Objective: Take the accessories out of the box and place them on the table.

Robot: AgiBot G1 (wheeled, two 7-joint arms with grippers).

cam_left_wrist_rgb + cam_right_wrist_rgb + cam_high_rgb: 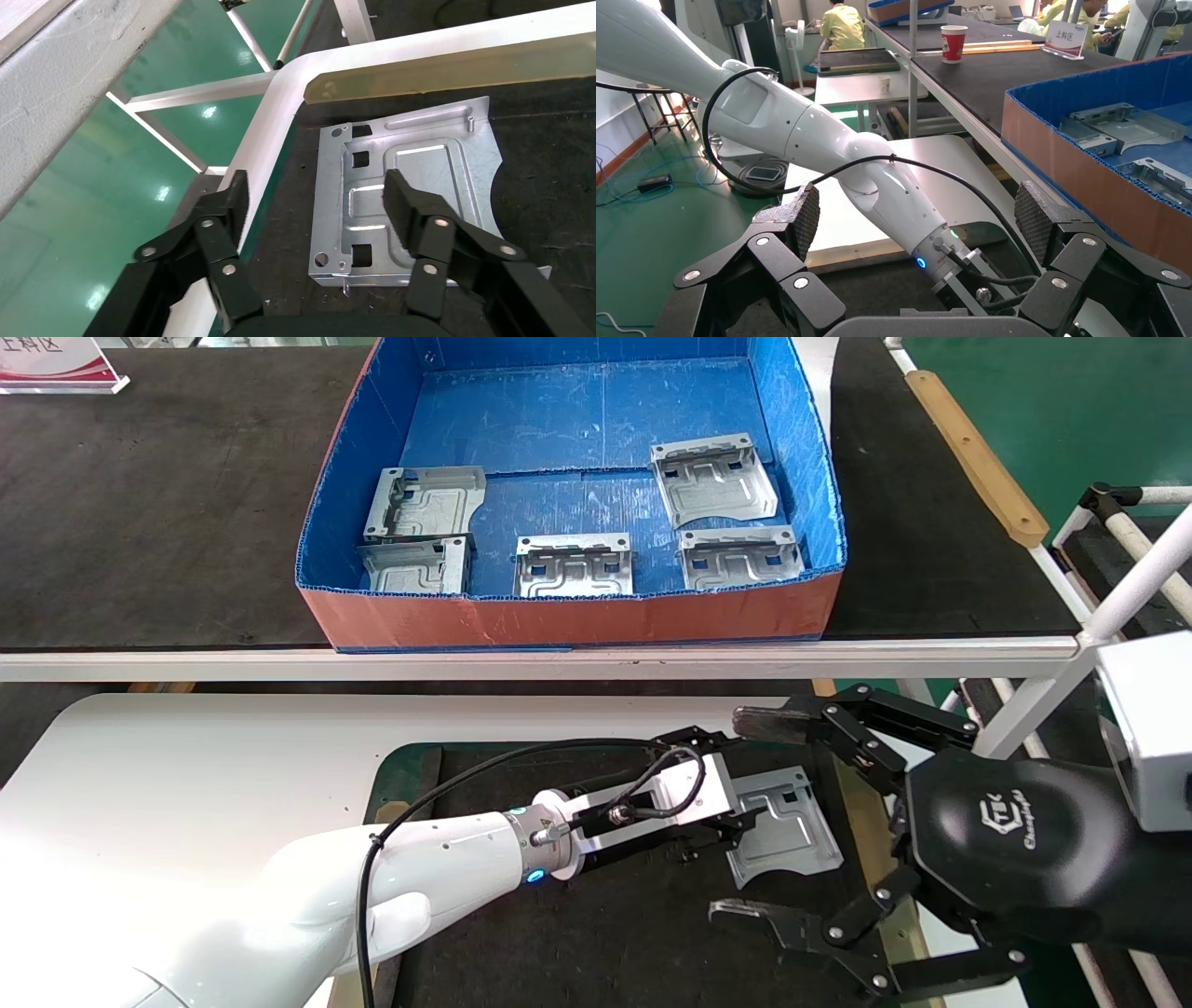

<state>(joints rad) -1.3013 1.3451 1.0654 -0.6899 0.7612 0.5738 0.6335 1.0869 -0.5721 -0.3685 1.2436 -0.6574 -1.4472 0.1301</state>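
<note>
The blue box [577, 617] with an orange-red front wall stands on the black bench and holds several silver-grey plates, such as one [714, 479] at the back right and one [575, 565] at the front middle. One more plate [782, 831] lies flat on the dark mat [605, 915] of the white table [186, 756]. My left gripper [722, 803] is open just over that plate [415, 161], with one finger [404, 203] above it and not gripping. My right gripper [745, 817] is open and empty, close by on the right, facing the left arm [877, 189].
The black bench has a white front rail [559, 663] between the box and the table. A tan wooden strip [973, 458] and a white tube frame [1136, 570] stand at the right. The box wall [1088, 175] is near my right gripper. A paper cup [953, 43] stands far off.
</note>
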